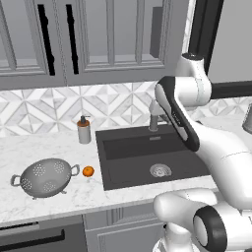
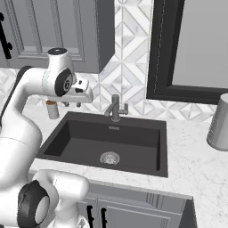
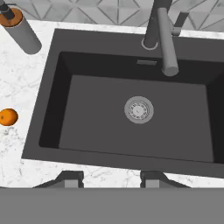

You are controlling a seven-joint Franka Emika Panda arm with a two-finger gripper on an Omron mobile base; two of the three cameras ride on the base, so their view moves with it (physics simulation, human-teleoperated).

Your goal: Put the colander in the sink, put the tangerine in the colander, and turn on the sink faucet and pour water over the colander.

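Hovering pincer above sink rim

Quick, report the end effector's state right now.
End effector: open, holding nothing, above the sink.

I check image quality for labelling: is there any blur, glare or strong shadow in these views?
Left base view: even flat light, a faint shadow under the colander. Right base view: sharp, no glare on the sink. Hand view: sharp overall, the tangerine is clear at the left edge.
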